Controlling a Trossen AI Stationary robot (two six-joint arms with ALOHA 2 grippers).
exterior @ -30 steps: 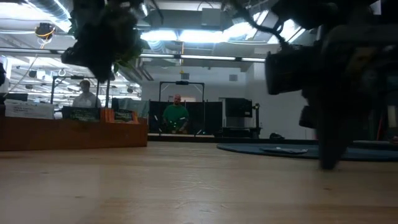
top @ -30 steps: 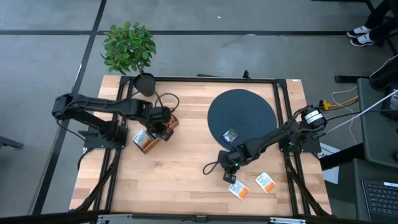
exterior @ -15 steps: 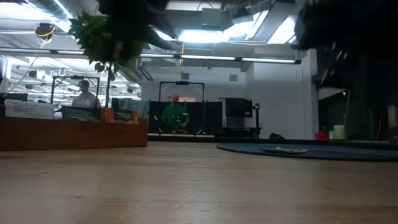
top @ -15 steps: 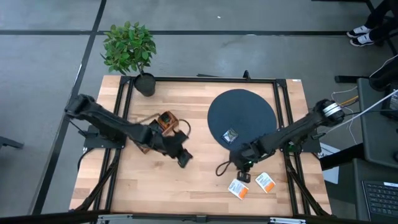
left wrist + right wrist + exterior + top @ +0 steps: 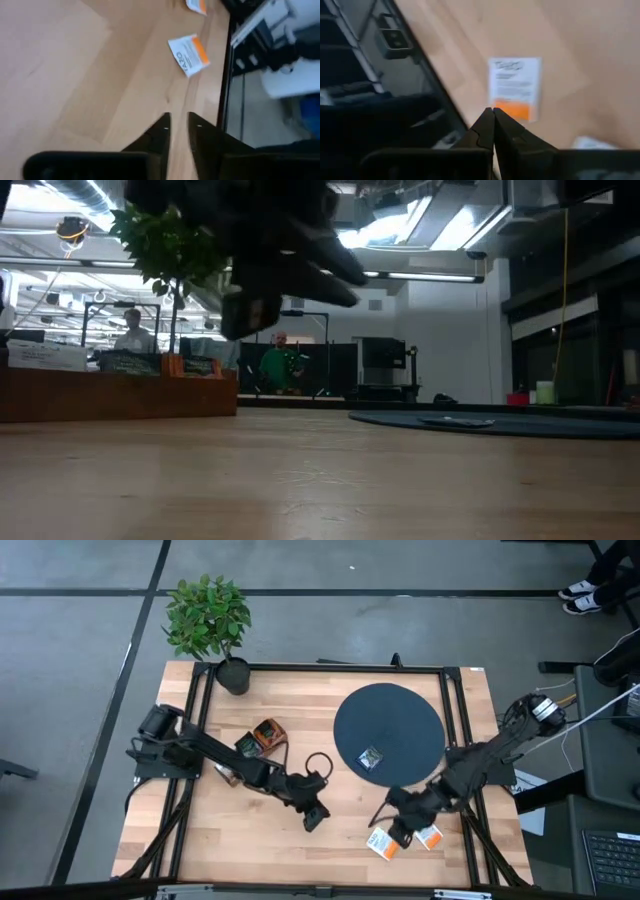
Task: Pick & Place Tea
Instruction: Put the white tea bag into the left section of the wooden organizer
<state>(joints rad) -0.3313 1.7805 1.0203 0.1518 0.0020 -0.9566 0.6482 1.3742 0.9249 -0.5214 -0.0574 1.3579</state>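
Near table's right edge we see two flat square white sachets with orange bands on pale wood planks; right gripper pinched empty above them; left gripper mid-table, fingers slightly parted, empty.

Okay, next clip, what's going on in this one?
Two arms work over a wooden table sorting tea sachets. The right claw, shut and empty, hovers by two white sachets with orange bands near the table's front right edge. The left claw is stretched toward the table's middle, its fingers a little apart with nothing between them. One dark sachet already lies on the dark round disc, and a wooden tea box sits on the left side.
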